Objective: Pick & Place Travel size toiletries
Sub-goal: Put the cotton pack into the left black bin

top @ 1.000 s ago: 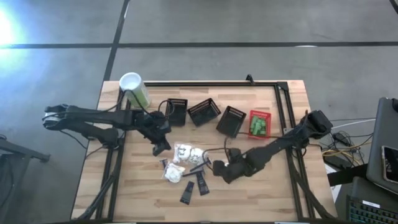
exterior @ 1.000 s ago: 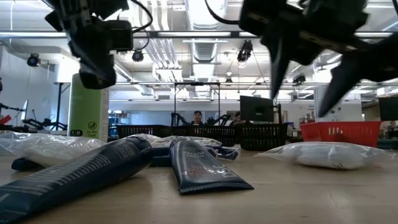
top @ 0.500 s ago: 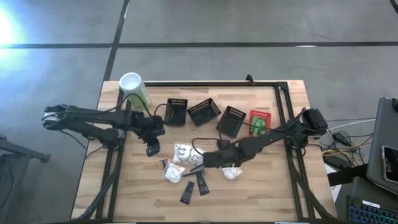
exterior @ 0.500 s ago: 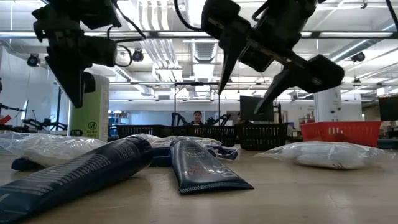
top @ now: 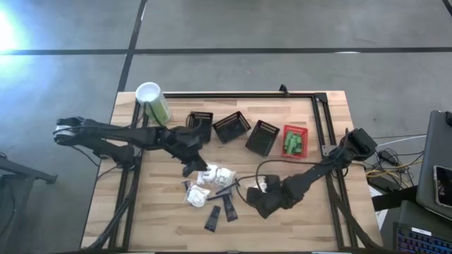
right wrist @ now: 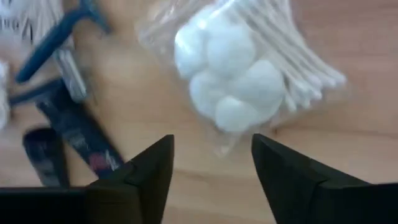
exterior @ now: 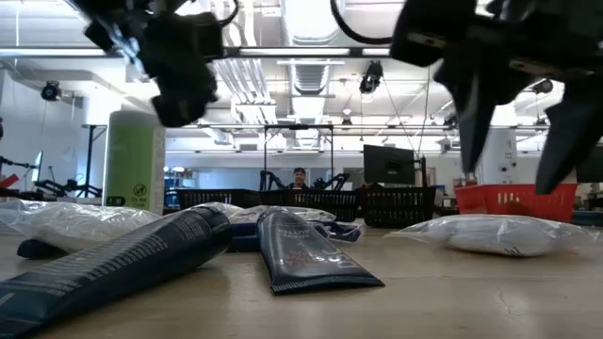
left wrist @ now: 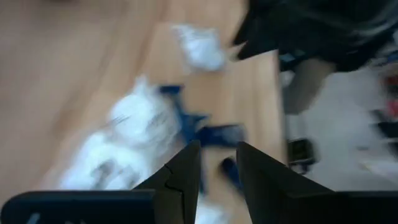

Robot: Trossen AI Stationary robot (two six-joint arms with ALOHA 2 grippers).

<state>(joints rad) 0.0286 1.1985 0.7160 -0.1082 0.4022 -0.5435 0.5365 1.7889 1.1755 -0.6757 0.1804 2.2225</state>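
Hovering over white packet point(right wrist: 239, 74) — right gripper point(right wrist: 211, 165), jaws apart

Grey concrete floor point(top: 282, 25) w/ dark seams, open ceiling w/ strip lights point(exterior: 283, 52), ducts

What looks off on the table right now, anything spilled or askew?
Nothing spilled or damaged. The clear packet of white cotton pads and swabs lies alone on the wooden table beneath the open right gripper, apart from the pile of white packets and dark tubes. The three black slotted baskets sit at differing angles.
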